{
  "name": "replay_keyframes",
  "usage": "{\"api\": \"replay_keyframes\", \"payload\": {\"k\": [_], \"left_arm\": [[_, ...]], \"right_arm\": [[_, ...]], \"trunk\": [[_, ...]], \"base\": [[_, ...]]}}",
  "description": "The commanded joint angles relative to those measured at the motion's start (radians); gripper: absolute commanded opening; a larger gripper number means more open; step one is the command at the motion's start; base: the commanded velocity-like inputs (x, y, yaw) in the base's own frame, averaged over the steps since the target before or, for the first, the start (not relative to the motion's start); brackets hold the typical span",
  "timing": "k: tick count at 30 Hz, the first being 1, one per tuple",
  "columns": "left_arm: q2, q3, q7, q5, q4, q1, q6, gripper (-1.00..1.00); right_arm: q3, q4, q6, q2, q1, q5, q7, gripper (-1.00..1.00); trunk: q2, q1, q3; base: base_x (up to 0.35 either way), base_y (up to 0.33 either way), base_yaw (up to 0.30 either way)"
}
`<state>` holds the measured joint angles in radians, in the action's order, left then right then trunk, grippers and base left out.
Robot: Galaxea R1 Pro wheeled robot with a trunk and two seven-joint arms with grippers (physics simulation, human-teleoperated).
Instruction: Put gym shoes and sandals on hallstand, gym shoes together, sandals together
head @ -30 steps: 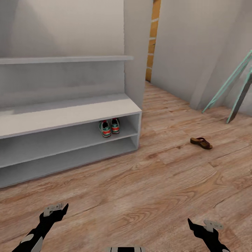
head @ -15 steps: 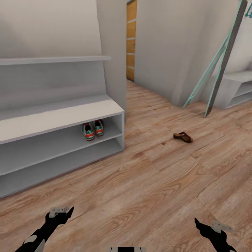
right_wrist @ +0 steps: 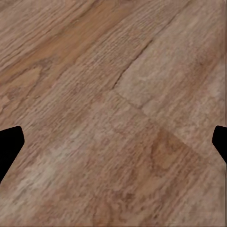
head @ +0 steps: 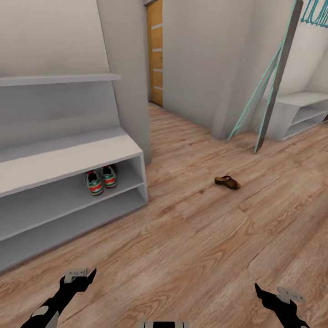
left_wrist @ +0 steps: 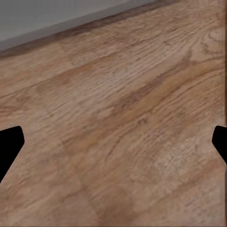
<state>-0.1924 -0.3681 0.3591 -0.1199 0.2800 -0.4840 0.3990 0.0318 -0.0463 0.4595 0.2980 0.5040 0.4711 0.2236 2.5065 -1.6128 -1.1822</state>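
Two gym shoes [head: 101, 179], cream with green stripes and red accents, stand side by side on the upper open shelf of the light-grey hallstand [head: 68, 157] at the left. One dark-brown sandal [head: 227, 182] lies on the corridor floor [head: 205, 237], well right of the rack. My left gripper [head: 82, 275] and right gripper [head: 271, 294] hang low at the near edge, far from both. In the wrist views the dark fingertips [left_wrist: 10, 144] [right_wrist: 10, 142] stand wide apart over bare planks, both open and empty.
A wall corner [head: 132, 91] rises right behind the rack, with an orange-brown door [head: 156, 50] beyond it. A teal-and-grey frame [head: 273, 77] leans on the far right wall beside a second low grey bench [head: 298, 114].
The camera has swung right: the rack and shoes slid left in the picture, and the second bench came into sight. Both grippers kept their pose.
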Motion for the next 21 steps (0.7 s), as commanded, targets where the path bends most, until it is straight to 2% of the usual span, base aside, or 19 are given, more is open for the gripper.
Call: {"api": "replay_keyframes", "payload": {"k": [1,4,14,21], "left_arm": [[0.000,-0.009,0.004,-0.011,-0.001,-0.001,0.004,1.00],[0.000,-0.009,0.004,-0.011,0.000,-0.001,0.004,1.00],[-0.001,-0.009,0.004,-0.010,0.001,-0.001,0.004,1.00],[-0.001,-0.009,0.004,-0.009,0.003,-0.001,0.004,1.00]], "right_arm": [[0.004,0.002,0.002,0.003,0.000,0.011,0.008,1.00],[0.005,0.002,0.002,0.013,0.001,0.011,0.006,1.00],[0.005,0.001,0.004,0.012,0.001,0.011,0.005,1.00],[0.005,0.005,0.004,0.012,0.001,0.011,0.004,1.00]], "trunk": [[0.000,0.000,-0.001],[0.000,0.000,-0.001],[0.000,0.000,-0.001],[0.000,0.000,-0.001]], "base": [[0.236,-0.182,-0.003],[0.144,-0.235,-0.001],[0.028,-0.207,0.000],[0.000,-0.004,-0.228]]}}
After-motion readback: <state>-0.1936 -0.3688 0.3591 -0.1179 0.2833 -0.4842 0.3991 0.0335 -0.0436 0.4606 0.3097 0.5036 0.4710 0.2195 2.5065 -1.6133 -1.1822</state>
